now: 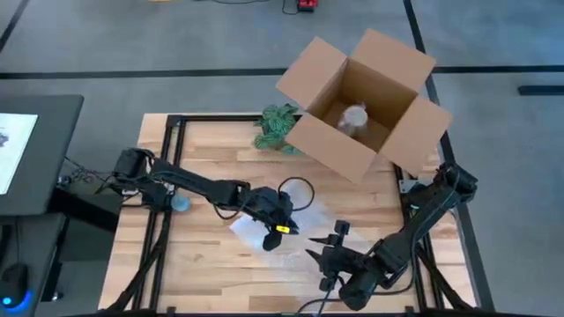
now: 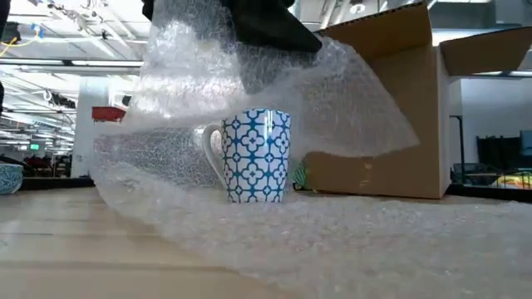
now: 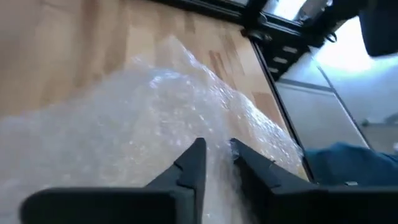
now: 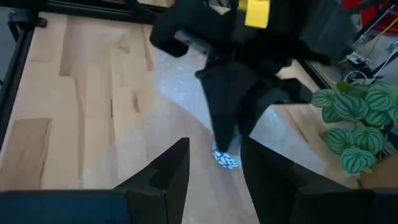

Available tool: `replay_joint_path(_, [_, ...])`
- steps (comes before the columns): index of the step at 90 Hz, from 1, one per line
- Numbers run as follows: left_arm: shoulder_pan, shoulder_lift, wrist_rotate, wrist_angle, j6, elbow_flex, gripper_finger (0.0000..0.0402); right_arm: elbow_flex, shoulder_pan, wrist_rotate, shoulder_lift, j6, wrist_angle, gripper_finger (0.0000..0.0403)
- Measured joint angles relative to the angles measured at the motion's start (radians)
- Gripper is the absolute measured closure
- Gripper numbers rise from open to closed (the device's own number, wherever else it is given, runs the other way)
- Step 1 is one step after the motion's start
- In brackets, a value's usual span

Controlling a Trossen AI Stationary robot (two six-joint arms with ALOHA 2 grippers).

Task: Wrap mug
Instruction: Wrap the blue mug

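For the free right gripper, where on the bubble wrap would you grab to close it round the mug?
Probably the loose edge of the bubble wrap lying flat on the table, taken from the side away from the left gripper, which lifts the opposite edge over the upright mug. The right gripper hangs open nearby.

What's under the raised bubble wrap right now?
The blue-patterned mug stands upright on the bubble wrap, under the flap the left gripper holds up. The cardboard box stands behind. The mug's far side is hidden.
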Motion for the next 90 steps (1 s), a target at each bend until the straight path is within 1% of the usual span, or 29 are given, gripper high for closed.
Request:
replay_joint_path(10, [0.000, -0.001, 0.054, 0.052, 0.005, -0.001, 0.0276, 0.000, -0.005, 0.000, 0.000, 0.001, 0.000, 0.0271])
replay_joint_path(19, [0.000, -0.024, 0.140, 0.088, -0.004, -0.001, 0.0230, 0.000, -0.005, 0.000, 0.000, 0.001, 0.000, 0.0271])
replay_joint_path(25, [0.000, -0.050, 0.182, 0.087, -0.020, 0.010, 0.0207, 0.000, -0.005, -0.001, 0.000, 0.002, 0.006, 0.0271])
replay_joint_path(30, [-0.003, -0.072, 0.224, 0.077, -0.023, 0.022, 0.0196, 0.000, -0.005, -0.002, 0.000, 0.003, 0.009, 0.0271])
replay_joint_path(37, [-0.008, -0.109, 0.284, 0.072, -0.006, 0.025, 0.0191, 0.000, -0.008, -0.028, 0.000, 0.005, 0.010, 0.0271])
replay_joint_path(48, [-0.011, -0.161, 0.292, 0.066, 0.008, 0.027, 0.0190, 0.000, -0.021, -0.056, 0.000, 0.005, 0.017, 0.0271])
replay_joint_path(53, [-0.011, -0.172, 0.263, 0.042, 0.026, 0.029, 0.0189, 0.000, -0.027, -0.056, 0.000, 0.005, 0.019, 0.0271])
replay_joint_path(59, [-0.010, -0.173, 0.197, 0.009, 0.041, 0.029, 0.0189, 0.000, -0.033, -0.057, 0.000, 0.005, 0.020, 0.0271])
replay_joint_path(75, [-0.008, -0.167, -0.036, -0.048, 0.044, 0.029, 0.0189, 0.000, -0.050, -0.059, 0.000, 0.015, 0.024, 0.0271])
replay_joint_path(83, [-0.002, -0.166, -0.088, -0.074, 0.057, 0.029, 0.0189, 0.000, -0.065, -0.089, 0.000, 0.024, 0.024, 0.0271])
replay_joint_path(90, [0.006, -0.170, -0.099, -0.099, 0.058, 0.029, 0.0189, 0.000, -0.074, -0.110, 0.000, 0.025, 0.023, 0.0271])
